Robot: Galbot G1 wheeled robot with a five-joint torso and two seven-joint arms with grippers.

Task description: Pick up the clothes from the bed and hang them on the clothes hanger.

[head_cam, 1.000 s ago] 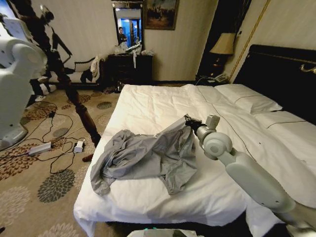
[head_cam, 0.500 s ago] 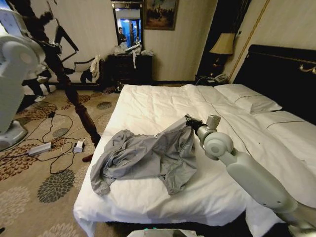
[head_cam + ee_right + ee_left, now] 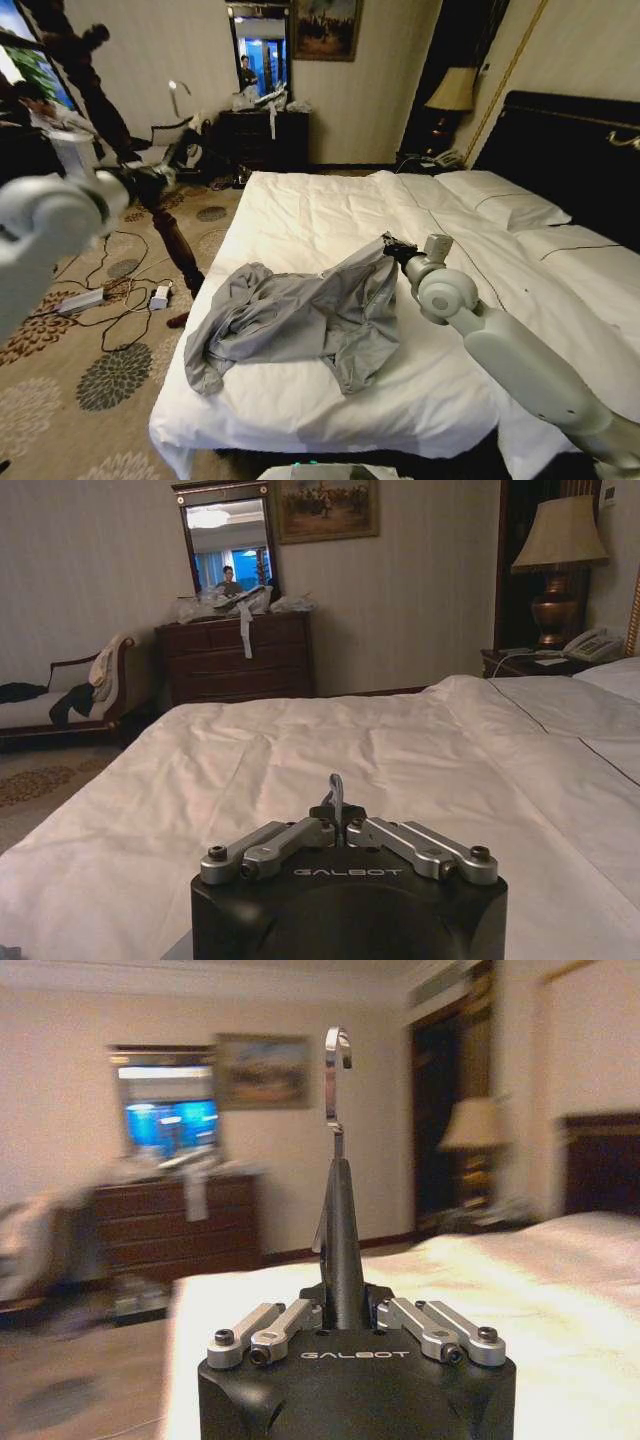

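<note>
the grey shirt [image 3: 300, 320] lies crumpled near the bed's [image 3: 300, 215] foot edge, its raised far corner pinched in the closed right gripper [image 3: 388, 246]. beyond, white duvet lies bare. left gripper [image 3: 340, 1305] clamps the clothes hanger [image 3: 337, 1160] upright over the carpet [image 3: 60, 400].

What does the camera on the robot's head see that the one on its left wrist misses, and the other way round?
Head view alone: the light grey clothes crumpled on the duvet, one edge pinched by the right hand, with pillows by the dark headboard. Left wrist view alone: a close look at the left hand shut on the clothes hanger, its silvery hook upright. Both share the bed, the dark dresser and the lamp.
</note>
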